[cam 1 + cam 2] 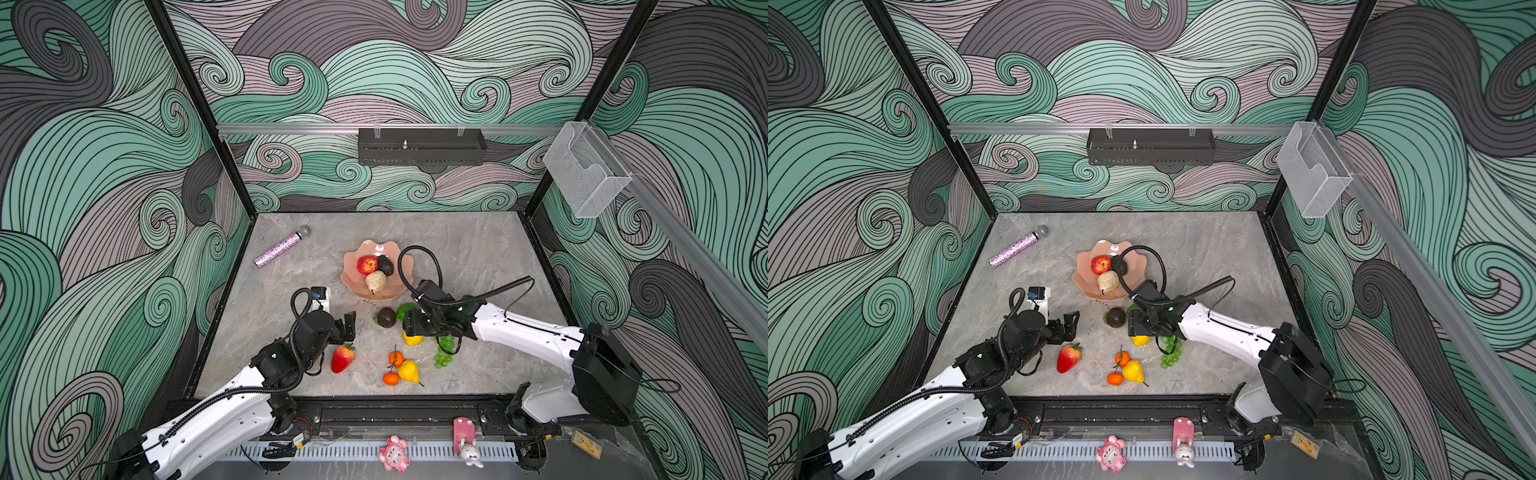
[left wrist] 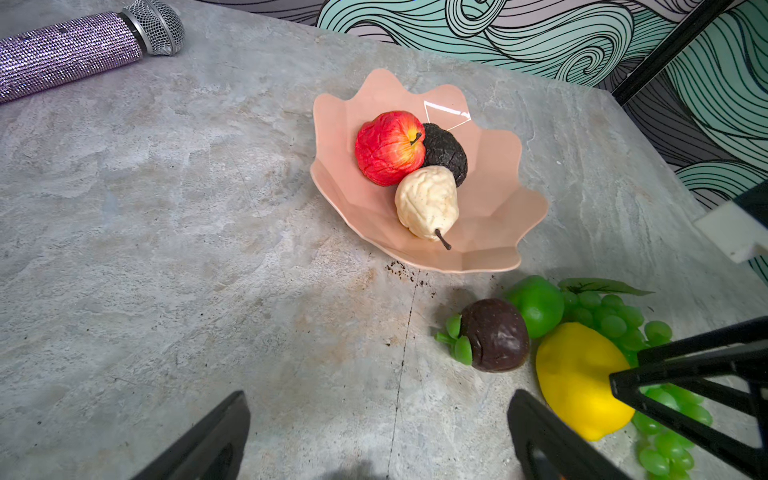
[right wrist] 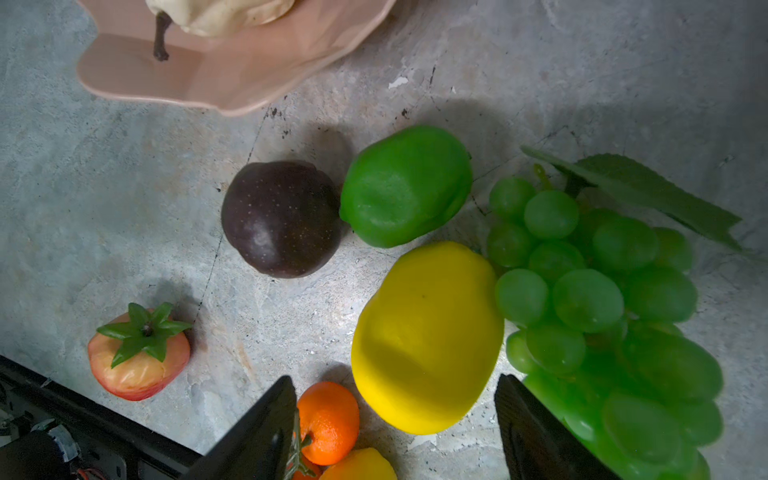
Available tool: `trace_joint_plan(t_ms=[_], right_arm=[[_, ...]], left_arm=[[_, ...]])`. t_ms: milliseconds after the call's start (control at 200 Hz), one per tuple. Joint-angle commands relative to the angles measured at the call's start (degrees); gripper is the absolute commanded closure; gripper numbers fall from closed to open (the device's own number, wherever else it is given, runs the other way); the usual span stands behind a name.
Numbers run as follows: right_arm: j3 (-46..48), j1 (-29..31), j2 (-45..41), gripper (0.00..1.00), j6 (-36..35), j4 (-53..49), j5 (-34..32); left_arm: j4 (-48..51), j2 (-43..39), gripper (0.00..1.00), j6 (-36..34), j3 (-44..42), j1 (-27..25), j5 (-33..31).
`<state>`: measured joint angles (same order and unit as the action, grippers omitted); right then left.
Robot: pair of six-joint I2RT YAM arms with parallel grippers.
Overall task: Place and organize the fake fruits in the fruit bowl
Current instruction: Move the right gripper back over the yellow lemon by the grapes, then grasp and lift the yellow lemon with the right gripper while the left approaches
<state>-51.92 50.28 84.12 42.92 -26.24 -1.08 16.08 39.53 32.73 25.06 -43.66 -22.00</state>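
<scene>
The salmon-pink fruit bowl (image 1: 353, 268) (image 2: 494, 208) holds a red apple (image 1: 367, 264), a dark avocado (image 1: 387, 265) and a cream pear (image 1: 375, 281). On the table in front of it lie another dark fruit (image 1: 386, 317), a lime (image 3: 405, 187), a lemon (image 3: 428, 332), green grapes (image 3: 590, 291), two tangerines (image 1: 396, 358), a yellow pear (image 1: 409, 371) and a strawberry (image 1: 343, 358). My right gripper (image 3: 395, 386) is open, pointing down, with one jaw on each side of the lemon's near end and not touching it. My left gripper (image 2: 378, 399) stands open over bare table near the strawberry.
A glittery pink microphone (image 1: 282, 246) lies at the back left of the table. A clear box (image 1: 586, 174) and a black shelf (image 1: 422, 146) hang on the walls. Two small pink toys (image 1: 394, 453) sit on the front rail.
</scene>
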Motion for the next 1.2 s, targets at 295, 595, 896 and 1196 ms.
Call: trace_joint_plan(t_ms=[295, 595, 896, 1196], right_arm=[[-1.5, 1.8, 6.0, 0.26, -0.3, 0.5, -3.8], [-2.2, 1.9, 8.4, 0.29, -1.3, 1.6, -3.4], [0.7, 2.0, 5.0, 0.39, -1.8, 4.4, -3.1], [5.3, 2.7, -5.1, 0.40, -9.2, 11.9, -1.2]], left_arm=[[1.8, -1.5, 0.01, 1.3, 1.0, 0.4, 0.1], [1.8, -0.9, 0.02, 1.1, 1.3, 0.4, 0.7], [1.8, 1.2, 0.02, 1.2, 2.8, 0.4, 2.8], [3.9, 5.4, 0.01, 2.5, 10.1, 1.9, 12.6]])
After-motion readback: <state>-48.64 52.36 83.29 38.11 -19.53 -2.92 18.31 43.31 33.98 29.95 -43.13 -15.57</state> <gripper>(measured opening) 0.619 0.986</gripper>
